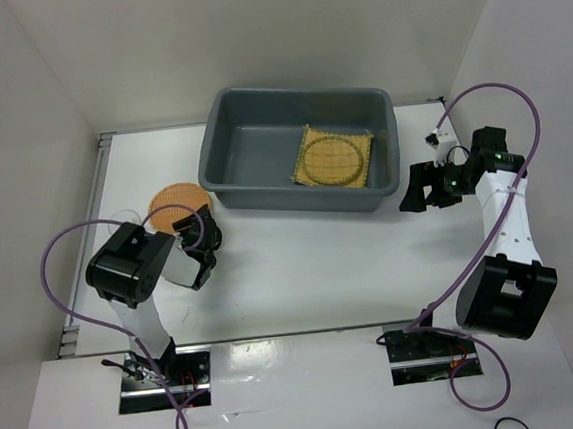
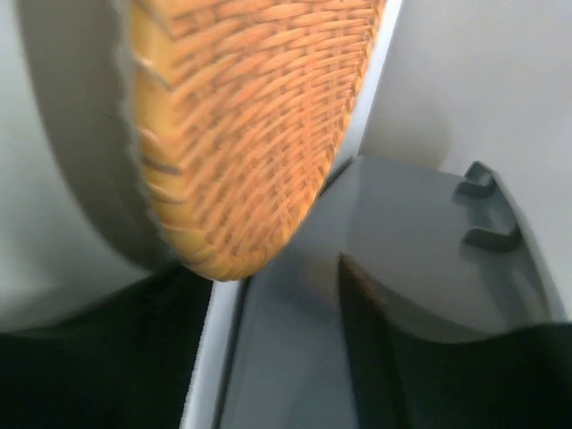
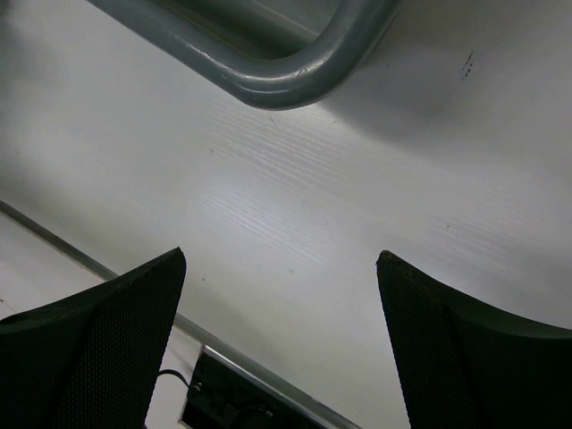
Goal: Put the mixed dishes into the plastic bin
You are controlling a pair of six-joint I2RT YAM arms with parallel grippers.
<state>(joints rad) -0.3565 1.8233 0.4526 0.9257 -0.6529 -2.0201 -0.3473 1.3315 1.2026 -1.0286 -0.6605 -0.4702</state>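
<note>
Orange disc (image 2: 250, 134) looms just ahead of the left gripper (image 1: 204, 236), its edge between the partly spread fingers (image 2: 98, 357); they do not grip it yet. The right gripper (image 3: 281, 340) gapes wide and empty, with the bin (image 3: 268, 85) corner just beyond its fingertips and the mat (image 1: 334, 157) inside the bin.

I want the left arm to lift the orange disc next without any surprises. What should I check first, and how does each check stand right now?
1. Orange-brown disc between the left gripper fingers: ok, the wrist view shows its edge between them.
2. Grip firm on it: not yet; whether the fingers are closing, cannot tell.
3. Room in the plastic bin: ok, its left half is bare. The square mat and the round woven disc on it lie to the right.
4. Right gripper out of the way: ok, it is open and empty beside the bin's right end.
5. Glass cups located: cannot tell, only a clear round glass-like object shows left of the orange disc.
</note>
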